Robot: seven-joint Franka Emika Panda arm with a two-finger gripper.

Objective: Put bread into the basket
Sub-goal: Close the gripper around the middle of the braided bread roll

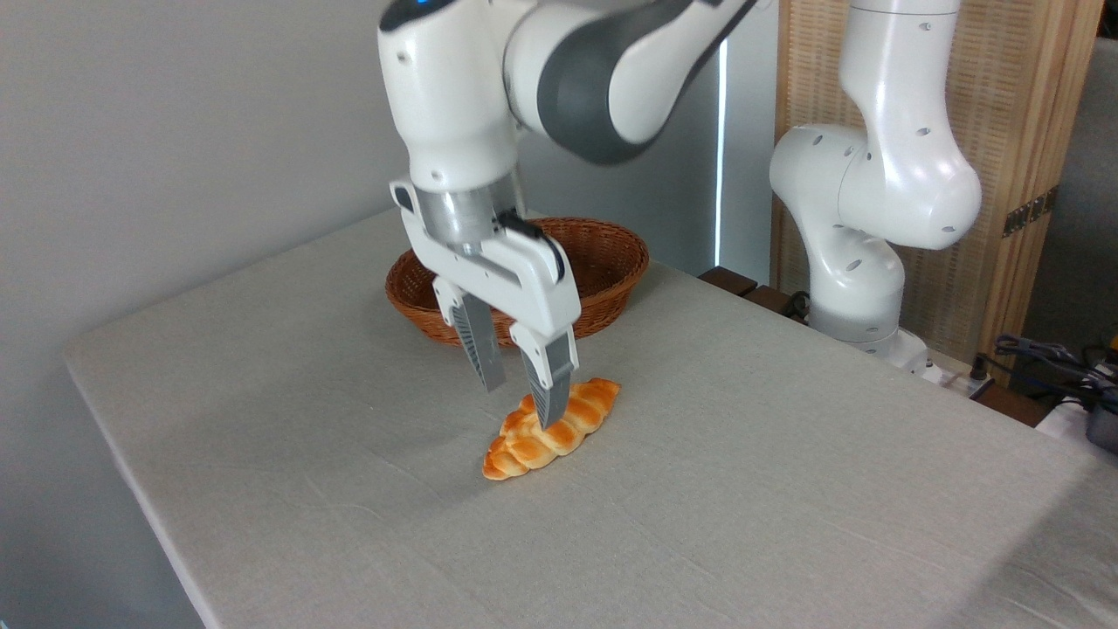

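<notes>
Seen on the pale grey cloth-covered table (786, 489): an elongated braided loaf of bread (552, 428), glossy golden-orange with paler seams, lying flat near the middle, one pointed end toward the near left, the other toward the far right. Just beyond it, on the far side of the table, an oval reddish-brown woven wicker basket (611, 262), shallow, flared, apparently holding nothing, though partly hidden behind the arm.

Poised over the loaf: the white two-finger gripper (521, 400), pointing down, grey fingers (482, 342) spread moderately apart with a clear gap between, gripping nothing. One fingertip in front of the loaf's middle, the other above its far-left flank; contact with the crust not certain from this angle. Probably set crosswise to the braid so as to close over the narrow width rather than the length.

Judged as the approach to grasp: loaf not yet lifted, basket not yet filled. Next likely needed: a descent astride the loaf, a gentle close, a lift and a short carry to the far side.

At far right, the arm's white base (860, 297) beside a wooden slatted panel (1022, 131).
</notes>
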